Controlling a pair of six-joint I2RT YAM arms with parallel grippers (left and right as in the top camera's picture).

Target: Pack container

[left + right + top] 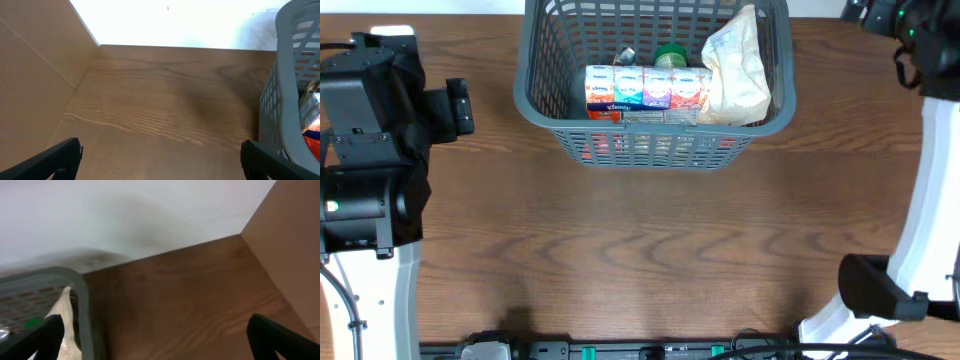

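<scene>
The dark grey mesh container [545, 110] stands at the back middle of the table. Inside lie a row of colourful cartons [647, 90], a white bag [735, 70] at the right and a green-capped item [670, 55] behind. My left gripper [160, 160] is open and empty, left of the container, whose wall shows in the left wrist view [280, 100]. My right gripper [155, 337] is open and empty beside the container's right rim [82, 300], where the white bag [65, 320] shows too.
The wooden table [650, 250] stretches in front of the container. The left arm's body [370, 150] is at the left edge, the right arm's base [880, 290] at the lower right. A light wall lies behind the table.
</scene>
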